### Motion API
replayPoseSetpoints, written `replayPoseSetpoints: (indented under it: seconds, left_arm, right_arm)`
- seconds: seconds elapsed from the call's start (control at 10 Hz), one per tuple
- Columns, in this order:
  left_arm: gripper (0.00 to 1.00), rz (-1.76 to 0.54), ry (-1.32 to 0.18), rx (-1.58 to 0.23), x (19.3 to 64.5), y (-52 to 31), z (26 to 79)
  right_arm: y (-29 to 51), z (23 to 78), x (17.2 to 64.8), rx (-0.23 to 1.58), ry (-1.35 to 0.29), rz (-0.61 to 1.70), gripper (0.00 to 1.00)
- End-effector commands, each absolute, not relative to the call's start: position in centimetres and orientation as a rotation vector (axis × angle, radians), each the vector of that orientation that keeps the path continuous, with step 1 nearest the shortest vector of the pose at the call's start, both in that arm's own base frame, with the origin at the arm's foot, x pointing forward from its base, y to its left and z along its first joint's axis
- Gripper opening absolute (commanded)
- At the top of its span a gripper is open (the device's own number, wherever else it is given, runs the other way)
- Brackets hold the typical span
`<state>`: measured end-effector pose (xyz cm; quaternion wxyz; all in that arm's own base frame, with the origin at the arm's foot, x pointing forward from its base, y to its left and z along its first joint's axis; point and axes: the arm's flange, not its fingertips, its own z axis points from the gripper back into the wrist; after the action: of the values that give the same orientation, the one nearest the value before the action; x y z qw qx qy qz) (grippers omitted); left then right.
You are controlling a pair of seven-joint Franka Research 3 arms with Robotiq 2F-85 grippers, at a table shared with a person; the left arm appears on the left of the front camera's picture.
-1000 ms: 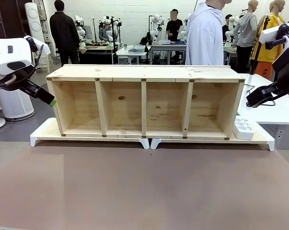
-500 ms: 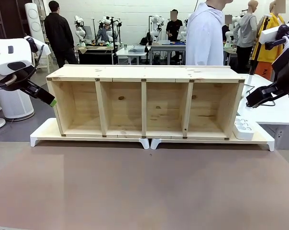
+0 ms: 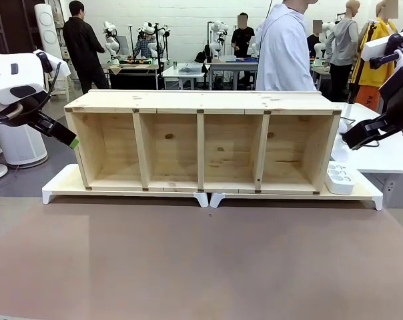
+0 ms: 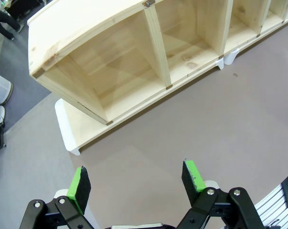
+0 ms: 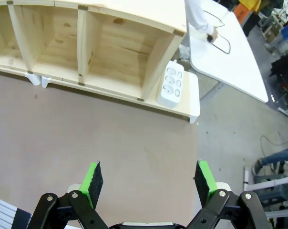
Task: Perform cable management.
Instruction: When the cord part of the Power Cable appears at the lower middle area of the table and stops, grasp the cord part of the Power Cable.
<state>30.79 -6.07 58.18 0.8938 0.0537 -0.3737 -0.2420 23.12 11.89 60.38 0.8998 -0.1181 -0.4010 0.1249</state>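
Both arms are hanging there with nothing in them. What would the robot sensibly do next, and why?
Probably swing the right gripper toward the white table beyond the end of the wooden shelf, where a person's hand rests at one end of the cable. Both grippers are open and empty, and the cable lies on that arm's side, far from the left gripper.

Shelf: wooden shelf [image 3: 201, 137] across the table [image 3: 188, 267], on two stands [image 3: 61, 183] set end to end
Power strip: power strip [image 3: 339, 179] on the right stand, just beside the shelf's right end
Person: person [image 3: 285, 50] behind the shelf, right of its middle
Cable: cable [image 5: 222, 43] on the side table [image 5: 239, 62], behind and right of the shelf
Grippers: left gripper [image 4: 134, 168] off the shelf's left end, right gripper [image 5: 148, 164] off its right end
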Motion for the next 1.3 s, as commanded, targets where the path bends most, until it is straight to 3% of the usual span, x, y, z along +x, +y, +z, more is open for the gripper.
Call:
replayPoseSetpoints:
  seconds: [0.0, 1.2]
  left_arm:
    - [1.0, -0.503, -0.773, 0.114, 30.86, -6.05, 58.11]
    - [1.0, -0.503, -0.773, 0.114, 30.86, -6.05, 58.11]
  right_arm:
    - [11.87, 60.42, 23.1, -0.247, -0.832, 0.258, 1.0]
    - [11.87, 60.42, 23.1, -0.247, -0.832, 0.258, 1.0]
